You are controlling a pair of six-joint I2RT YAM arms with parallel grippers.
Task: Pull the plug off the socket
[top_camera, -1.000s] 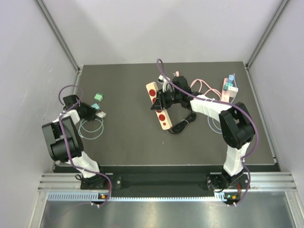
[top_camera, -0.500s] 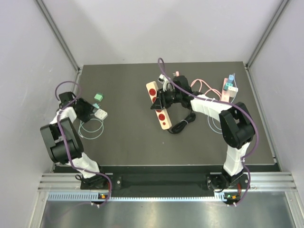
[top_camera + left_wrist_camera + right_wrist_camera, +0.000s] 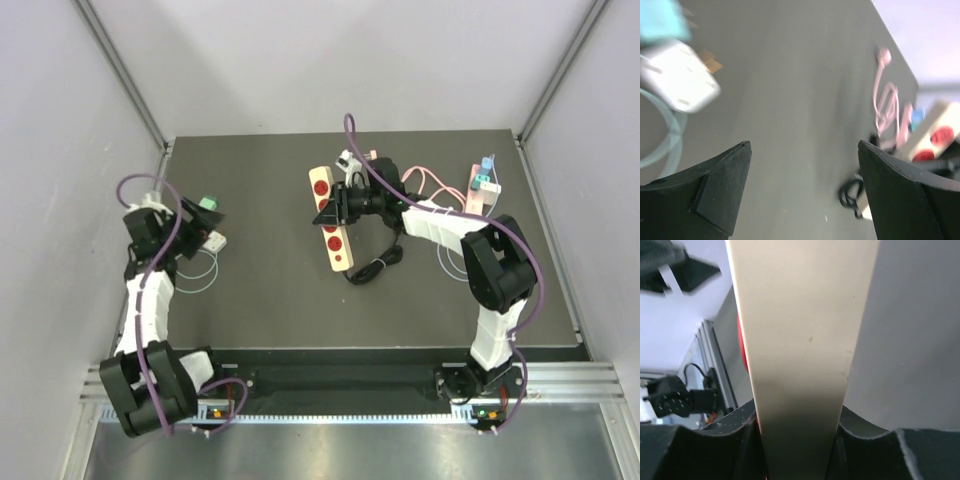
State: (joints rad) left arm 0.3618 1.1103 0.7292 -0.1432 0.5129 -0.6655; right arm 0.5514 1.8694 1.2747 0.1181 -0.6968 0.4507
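Bench (image 3: 270, 310): dark, matte, flat, lying bare along the near edge.

Landmark: power strip (image 3: 337, 243), cream with red sockets. Its long axis is running near-to-far, with the far end leaning slightly left.

- Black cable (image 3: 375, 268) is coiling just right of the strip's near end.
- White plug (image 3: 212, 240) is lying well left of the strip, beside a pale cord loop (image 3: 195, 268) and touching no socket. It reads as already pulled.
- Left gripper (image 3: 804, 150) is hovering left of the strip near that plug, fingers spread wide and gripping nothing. The plug is sitting outside its fingers.
- Right gripper (image 3: 329, 212) is reaching in from the strip's right and pinching the strip through its thickness.

Left arm is nearer the plug, with open bench between plug and strip. Pink cable (image 3: 425, 182) is trailing right of the strip's far end.
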